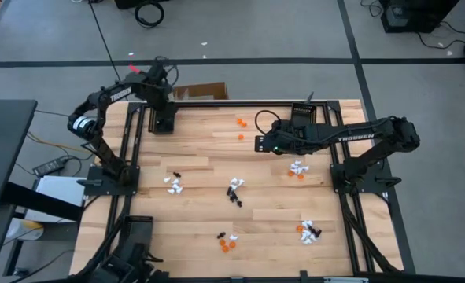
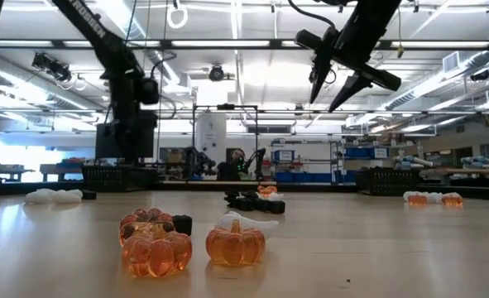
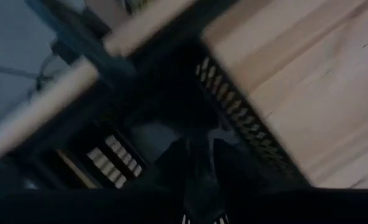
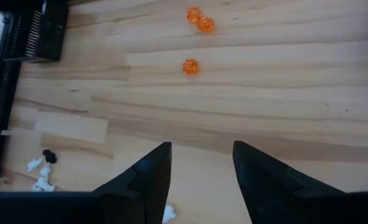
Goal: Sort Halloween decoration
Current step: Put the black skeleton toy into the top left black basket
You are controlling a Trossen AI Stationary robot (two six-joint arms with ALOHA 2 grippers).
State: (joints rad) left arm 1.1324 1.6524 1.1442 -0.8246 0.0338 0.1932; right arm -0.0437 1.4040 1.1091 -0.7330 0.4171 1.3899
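Tiny white, orange and black Halloween trinkets lie in small clusters on the wooden table: three orange ones [image 1: 241, 130] far of centre, mixed clusters [image 1: 173, 184], [image 1: 234, 189], [image 1: 297, 167] across the middle, and others [image 1: 226, 240], [image 1: 308, 230] near the front. In the low view, orange pumpkins [image 2: 193, 245] sit closest. My left gripper [image 1: 161, 101] hangs over the black tray [image 1: 163, 123] at the far left. My right gripper [image 4: 202, 158] is open and empty, high above the table centre [image 2: 323, 101], near the three orange trinkets [image 4: 190, 66].
A second black tray [image 1: 303, 115] stands at the far right, under my right arm. Dark frame rails run along the table's left [image 1: 134, 149] and right [image 1: 336, 149] sides. A cardboard box [image 1: 202, 92] sits beyond the far edge.
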